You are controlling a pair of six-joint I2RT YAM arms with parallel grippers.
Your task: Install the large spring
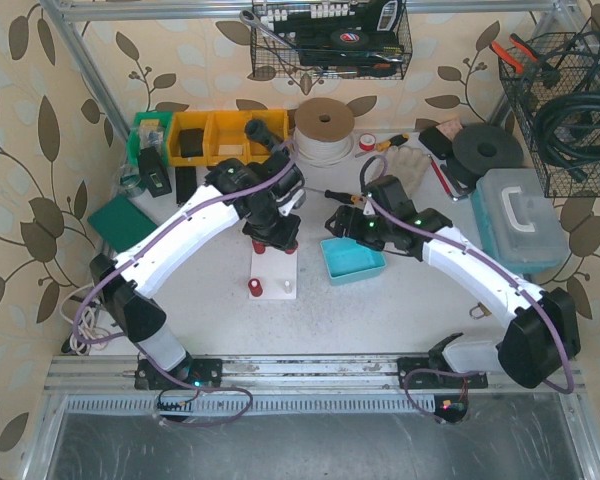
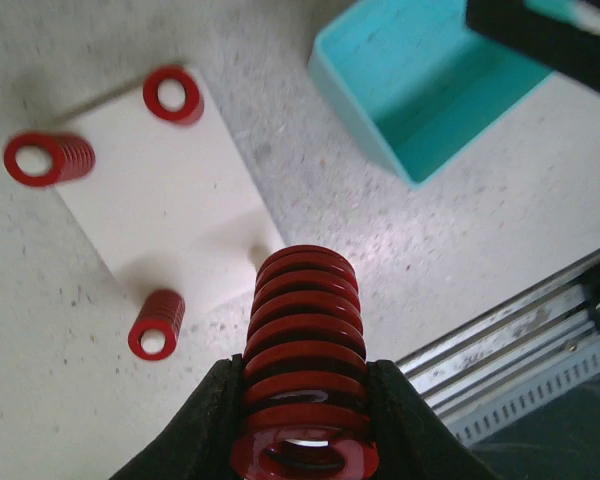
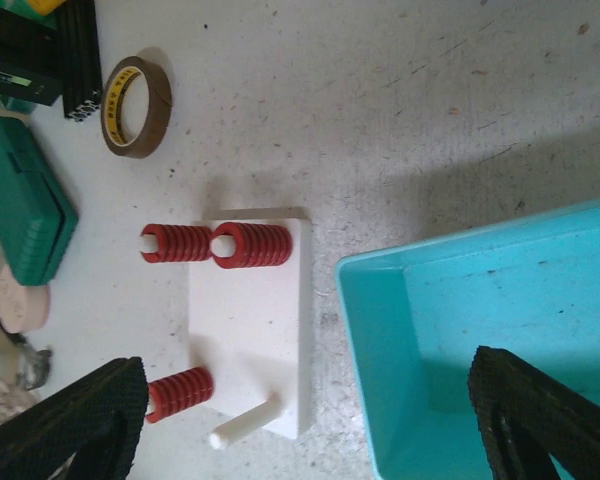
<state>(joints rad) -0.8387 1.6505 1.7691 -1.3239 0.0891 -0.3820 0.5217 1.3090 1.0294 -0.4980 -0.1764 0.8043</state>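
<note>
Left gripper (image 2: 305,405): clamped across the end coils of the large spring (image 2: 305,320), held off the surface above the white base plate (image 2: 170,200), mid-counter toward the near edge. Judged stiff, fairly light, ribbed enough to resist slipping; best pinched on the flanks, bore kept clear for the bare peg (image 3: 242,425). Right gripper (image 3: 305,420): spread wide, held nothing.

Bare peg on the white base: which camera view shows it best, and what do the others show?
Right wrist: the peg shows side-on, full length, unobstructed. Top external shows the peg as a tiny white dot. Left wrist has the peg hidden behind the spring held in the left fingers.
</note>
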